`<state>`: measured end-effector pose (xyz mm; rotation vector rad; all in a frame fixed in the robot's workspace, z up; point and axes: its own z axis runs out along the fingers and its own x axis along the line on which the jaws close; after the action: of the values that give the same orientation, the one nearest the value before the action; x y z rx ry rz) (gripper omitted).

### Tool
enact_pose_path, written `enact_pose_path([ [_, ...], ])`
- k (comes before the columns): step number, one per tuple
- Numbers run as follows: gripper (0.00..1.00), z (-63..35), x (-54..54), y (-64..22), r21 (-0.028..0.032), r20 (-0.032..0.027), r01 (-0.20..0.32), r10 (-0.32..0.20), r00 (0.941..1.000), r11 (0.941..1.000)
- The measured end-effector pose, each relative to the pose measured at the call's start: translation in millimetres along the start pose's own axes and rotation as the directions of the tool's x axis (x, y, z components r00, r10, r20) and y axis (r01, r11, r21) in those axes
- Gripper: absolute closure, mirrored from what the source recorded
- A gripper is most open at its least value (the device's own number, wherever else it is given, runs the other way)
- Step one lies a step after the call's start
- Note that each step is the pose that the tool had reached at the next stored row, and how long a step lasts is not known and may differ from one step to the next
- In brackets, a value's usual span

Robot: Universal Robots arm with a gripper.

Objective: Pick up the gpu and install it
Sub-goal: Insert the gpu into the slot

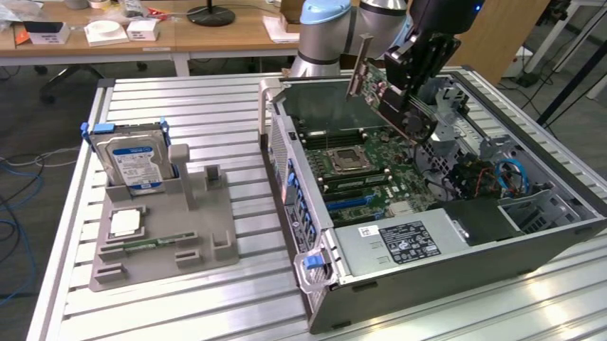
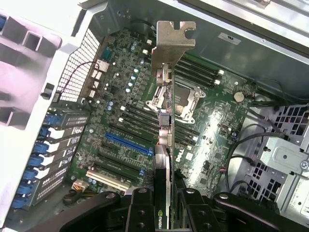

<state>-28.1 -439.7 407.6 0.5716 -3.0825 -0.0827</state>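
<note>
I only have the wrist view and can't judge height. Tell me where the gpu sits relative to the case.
Observer: The gpu hangs tilted above the open case, not seated in any slot, with the gripper shut on it.
Operator: Report what's outside the case.
Observer: A grey holder sits on the exterior view's left of the case, apart from it.
Operator: List what's in it.
Observer: A blue-labelled hard drive stands upright at its far end; a small memory stick lies nearer the front.
</note>
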Motion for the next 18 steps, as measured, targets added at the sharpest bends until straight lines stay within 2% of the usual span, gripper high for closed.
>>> enact_pose_path([
  [18,0.74,0.0,0.0,0.0,-0.0002,-0.0019,0.035,-0.035,0.9994,0.9994],
])
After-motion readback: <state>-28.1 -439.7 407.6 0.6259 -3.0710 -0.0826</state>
